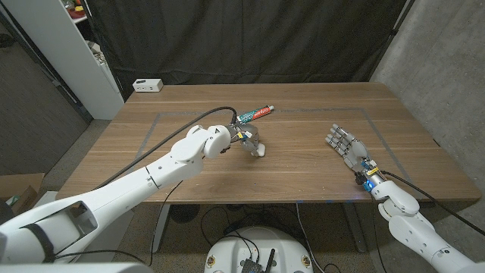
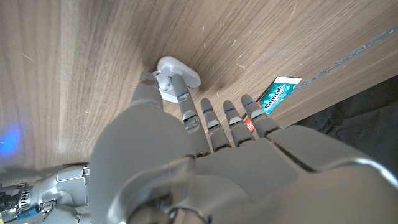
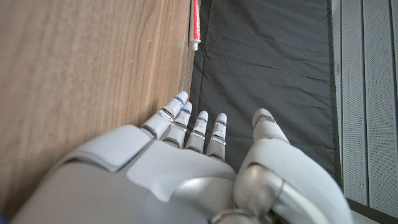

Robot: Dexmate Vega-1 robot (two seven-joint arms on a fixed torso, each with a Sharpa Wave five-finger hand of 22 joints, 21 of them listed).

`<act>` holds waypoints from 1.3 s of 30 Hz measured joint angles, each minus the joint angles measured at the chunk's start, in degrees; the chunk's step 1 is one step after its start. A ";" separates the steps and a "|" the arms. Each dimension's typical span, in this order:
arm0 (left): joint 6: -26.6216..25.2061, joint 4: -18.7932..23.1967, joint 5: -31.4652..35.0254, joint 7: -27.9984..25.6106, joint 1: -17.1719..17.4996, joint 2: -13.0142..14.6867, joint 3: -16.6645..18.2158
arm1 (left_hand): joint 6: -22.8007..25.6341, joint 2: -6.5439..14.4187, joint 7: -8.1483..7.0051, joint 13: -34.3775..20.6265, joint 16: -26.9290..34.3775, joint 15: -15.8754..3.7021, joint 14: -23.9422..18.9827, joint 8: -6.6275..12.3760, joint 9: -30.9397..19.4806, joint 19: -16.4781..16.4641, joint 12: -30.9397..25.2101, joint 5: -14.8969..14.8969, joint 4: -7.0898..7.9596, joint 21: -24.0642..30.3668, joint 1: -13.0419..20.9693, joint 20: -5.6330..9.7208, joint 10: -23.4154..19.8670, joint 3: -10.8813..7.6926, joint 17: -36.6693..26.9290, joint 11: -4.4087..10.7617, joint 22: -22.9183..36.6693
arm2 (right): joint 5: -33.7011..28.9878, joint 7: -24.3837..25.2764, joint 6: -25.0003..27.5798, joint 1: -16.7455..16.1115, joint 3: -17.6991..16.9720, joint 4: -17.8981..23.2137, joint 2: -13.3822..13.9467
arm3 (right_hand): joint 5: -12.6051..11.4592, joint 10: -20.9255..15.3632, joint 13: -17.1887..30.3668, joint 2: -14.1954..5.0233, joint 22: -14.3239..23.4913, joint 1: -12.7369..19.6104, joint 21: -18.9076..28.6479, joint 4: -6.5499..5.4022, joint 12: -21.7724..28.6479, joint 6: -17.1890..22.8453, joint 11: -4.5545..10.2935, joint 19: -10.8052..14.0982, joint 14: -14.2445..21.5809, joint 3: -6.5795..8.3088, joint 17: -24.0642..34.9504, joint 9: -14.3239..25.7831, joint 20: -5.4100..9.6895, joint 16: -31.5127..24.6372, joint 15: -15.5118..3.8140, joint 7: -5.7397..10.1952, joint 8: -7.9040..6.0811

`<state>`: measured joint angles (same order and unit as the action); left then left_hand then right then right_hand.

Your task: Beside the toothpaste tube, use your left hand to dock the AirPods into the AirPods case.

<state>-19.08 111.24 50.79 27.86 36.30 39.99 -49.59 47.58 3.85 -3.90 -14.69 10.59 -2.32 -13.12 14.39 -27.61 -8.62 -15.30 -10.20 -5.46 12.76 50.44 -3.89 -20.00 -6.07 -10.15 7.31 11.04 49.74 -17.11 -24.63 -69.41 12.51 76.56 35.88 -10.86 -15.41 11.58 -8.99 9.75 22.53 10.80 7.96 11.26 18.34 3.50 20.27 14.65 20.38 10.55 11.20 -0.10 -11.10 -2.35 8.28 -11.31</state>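
The small white rounded AirPods case (image 2: 178, 74) is seen near the middle of the brown wooden table (image 1: 303, 174), just beside the red and teal toothpaste tube (image 1: 254, 115). It is touched by the left hand (image 1: 250, 140); whether it is gripped cannot be told. The right hand (image 1: 345, 145) is held spread and empty, well apart, near the right edge

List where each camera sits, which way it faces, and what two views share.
Head view: fixed on the head, looking down at the table; both arms, left robot hand, right robot hand.
Left wrist view: behind the left robot hand, facing the AirPods case.
Right wrist view: behind the right robot hand, facing the table edge.
Shared: the toothpaste tube appears in all three.
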 measured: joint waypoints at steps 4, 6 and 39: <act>-0.73 0.24 0.39 -0.01 0.33 -0.15 0.00 | -0.23 0.00 0.22 -0.10 0.00 -0.03 0.05 -0.02 0.00 0.00 0.00 0.00 -0.01 0.00 0.00 0.00 0.48 0.03 -0.13 0.07 0.30 | 0.04 -0.46 -0.16 0.00 -0.02 -0.19 -0.05 | 0.00 0.00 0.00 0.00 0.00 0.00 0.00 0.00 0.00 0.00 0.00 0.21 0.00 0.00 -0.17 0.00 -0.21 0.00 0.00 0.00 0.00; -1.21 0.72 0.58 -0.03 0.92 -0.32 0.00 | -0.20 -0.14 0.25 -0.14 0.00 -0.03 0.05 -0.01 0.00 0.00 0.00 0.00 0.02 0.00 -0.48 0.00 0.48 0.49 -0.13 0.07 0.31 | 0.10 -0.77 -0.38 0.00 -0.03 -0.32 -0.09 | 0.00 0.00 0.00 0.00 0.00 0.00 0.00 0.00 0.00 0.00 0.00 0.21 0.00 0.00 -0.16 0.00 -0.21 0.00 0.00 0.00 0.00; -4.99 2.04 -0.55 -5.40 5.00 -0.34 1.17 | -2.36 1.32 -1.08 -1.69 0.66 -0.03 -1.63 -3.60 4.56 -0.62 -0.61 -0.38 -0.80 0.64 -0.79 -1.03 -1.19 -0.81 -0.40 -0.54 0.57 | 0.31 -2.22 -0.18 1.40 0.14 -2.18 -0.35 | 0.00 -0.11 -0.13 0.00 -0.01 0.00 0.00 -0.25 0.00 0.00 0.10 0.11 0.00 0.25 -0.01 0.00 -0.72 -0.44 0.00 0.00 0.00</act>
<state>-24.07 113.27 50.23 22.47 41.30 39.65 -48.42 45.21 5.17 -4.98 -16.38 11.25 -2.35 -14.75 10.79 -23.05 -9.24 -15.91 -10.58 -6.26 13.39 49.65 -4.92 -21.19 -6.88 -10.55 6.77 11.61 50.04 -19.33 -24.81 -68.01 12.65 74.38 35.54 -10.86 -15.52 11.45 -8.99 9.74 22.53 10.80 7.71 11.26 18.34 3.60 20.38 14.65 20.63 10.54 11.20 -0.82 -11.54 -2.35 8.28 -11.31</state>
